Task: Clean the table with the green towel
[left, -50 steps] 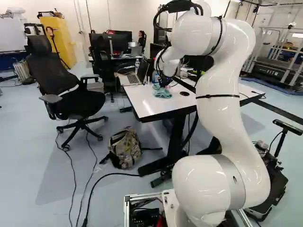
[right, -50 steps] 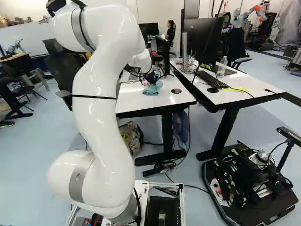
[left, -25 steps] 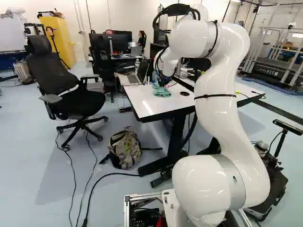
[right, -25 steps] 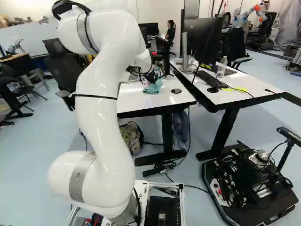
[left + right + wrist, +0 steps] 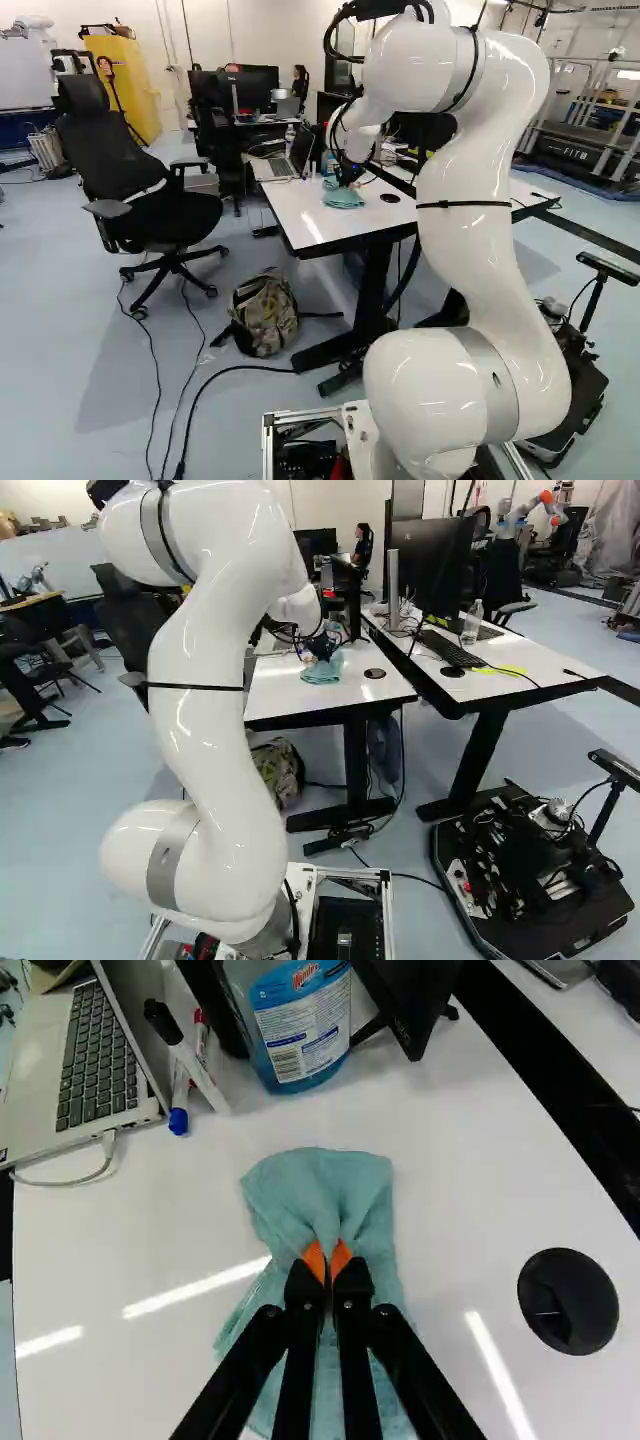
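Gripping the green towel (image 5: 360, 1175) with the end effector (image 5: 349, 181), closed on a bunched fold, orange pads (image 5: 314, 1261) pressing in from both sides. Seen from the wrist, pointing down at the bench (image 5: 130, 1260), with cloth gathered up between the fingertips of the end effector (image 5: 327, 1262), spread flat on the far side and trailing back beneath both fingers toward the near side. Resting on the white top, near the middle of the bench.

To the right of the cloth, set into the surface: a round black cap (image 5: 568, 1301). Just beyond the towel, on the far side: a bottle of blue liquid (image 5: 300, 1030), with a black stand (image 5: 405, 1005) to its right. Far left: an open laptop (image 5: 90, 1070) with a white cable (image 5: 100, 1168) plugged into its side, and markers (image 5: 200, 1072) lying between laptop and bottle.

Joined on the right, a second bench (image 5: 560, 683), bearing a monitor (image 5: 432, 568), a keyboard (image 5: 450, 649), a clear bottle (image 5: 472, 623) and yellow-green notes (image 5: 508, 669). On the floor, left of the bench legs, a camouflage backpack (image 5: 264, 312); farther left, a black office chair (image 5: 160, 215). Near right, low on the floor, a black wheeled base (image 5: 530, 880).
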{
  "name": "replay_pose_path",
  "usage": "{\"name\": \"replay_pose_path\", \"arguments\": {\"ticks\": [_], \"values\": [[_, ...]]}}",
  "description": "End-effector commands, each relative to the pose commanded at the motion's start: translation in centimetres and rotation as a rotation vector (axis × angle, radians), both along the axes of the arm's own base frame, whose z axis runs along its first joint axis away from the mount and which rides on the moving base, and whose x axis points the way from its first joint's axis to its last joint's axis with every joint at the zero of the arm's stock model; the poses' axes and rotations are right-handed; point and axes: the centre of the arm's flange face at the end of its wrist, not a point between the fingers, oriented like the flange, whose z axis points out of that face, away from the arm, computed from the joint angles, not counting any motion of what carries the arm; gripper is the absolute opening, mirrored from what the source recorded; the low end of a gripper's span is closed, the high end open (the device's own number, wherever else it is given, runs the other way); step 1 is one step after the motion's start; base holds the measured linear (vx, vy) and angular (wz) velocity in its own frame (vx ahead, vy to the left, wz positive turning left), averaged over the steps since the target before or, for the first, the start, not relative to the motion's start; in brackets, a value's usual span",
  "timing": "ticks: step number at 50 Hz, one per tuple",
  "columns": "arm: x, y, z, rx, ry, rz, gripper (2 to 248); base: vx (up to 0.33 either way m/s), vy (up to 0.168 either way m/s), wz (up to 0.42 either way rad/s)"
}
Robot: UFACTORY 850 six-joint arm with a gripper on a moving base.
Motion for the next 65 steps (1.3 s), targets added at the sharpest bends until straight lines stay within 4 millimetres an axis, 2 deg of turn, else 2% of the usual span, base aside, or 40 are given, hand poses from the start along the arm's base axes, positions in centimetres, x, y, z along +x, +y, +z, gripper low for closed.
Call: {"name": "replay_pose_path", "arguments": {"ticks": [12,43,65], "values": [[0.5,0.0,0.0,0.0,-0.004,0.001,27,0.0,0.0,0.0],[4.1,0.4,-0.5,-0.002,-0.038,0.01,27,0.0,0.0,0.0],[3.8,0.4,-0.4,-0.002,-0.034,0.009,27,0.0,0.0,0.0]]}}
